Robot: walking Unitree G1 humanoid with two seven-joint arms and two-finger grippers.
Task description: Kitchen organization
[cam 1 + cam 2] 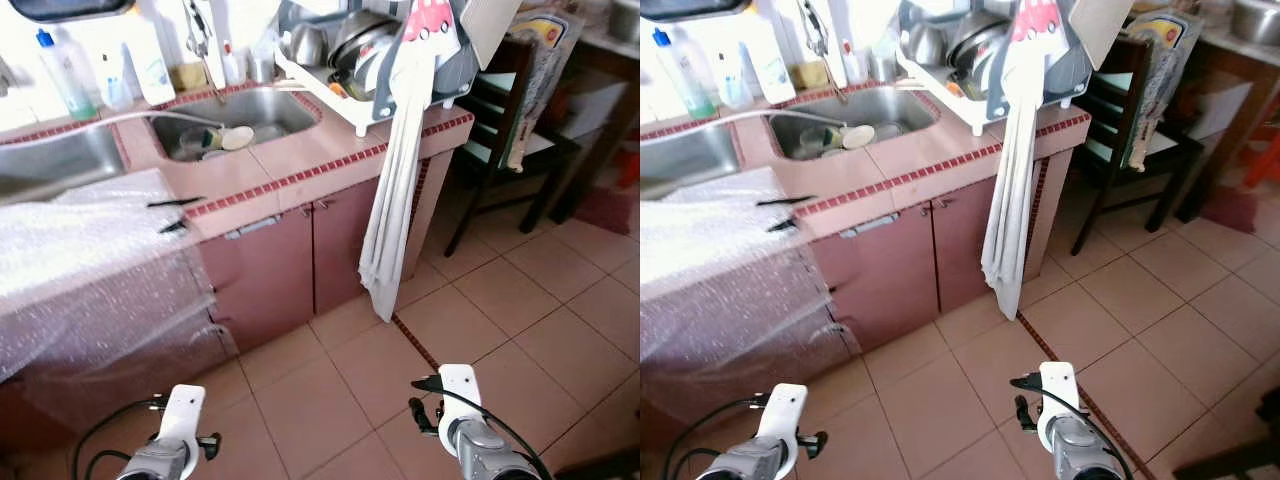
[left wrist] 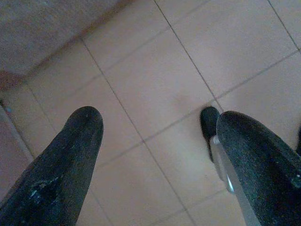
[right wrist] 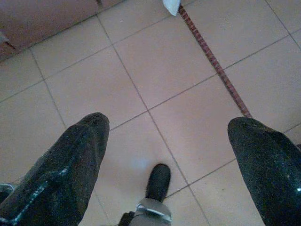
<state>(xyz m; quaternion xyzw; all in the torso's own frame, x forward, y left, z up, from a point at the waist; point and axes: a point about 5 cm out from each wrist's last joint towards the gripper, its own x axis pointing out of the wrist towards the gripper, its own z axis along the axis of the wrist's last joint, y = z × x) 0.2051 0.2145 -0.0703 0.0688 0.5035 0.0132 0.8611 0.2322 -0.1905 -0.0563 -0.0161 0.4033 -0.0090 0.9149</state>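
Note:
A pink-tiled counter [image 1: 300,165] holds a steel sink [image 1: 262,108] with a round plate [image 1: 237,137] and other dishes in it. To its right a white dish rack [image 1: 345,95] carries pots and bowls, and a long white towel [image 1: 392,210] hangs from it down the cabinet front. Both arms hang low over the floor, the left arm [image 1: 180,420] and the right arm [image 1: 460,400]. My left gripper [image 2: 157,117] is open above bare floor tiles. My right gripper [image 3: 169,122] is open too, with nothing between its fingers.
Bubble wrap [image 1: 90,260] drapes the left end of the counter beside a second sink [image 1: 55,160]. Bottles [image 1: 65,75] stand at the back wall. A dark wooden chair [image 1: 510,120] stands to the right of the counter. Tiled floor [image 1: 500,310] lies open ahead.

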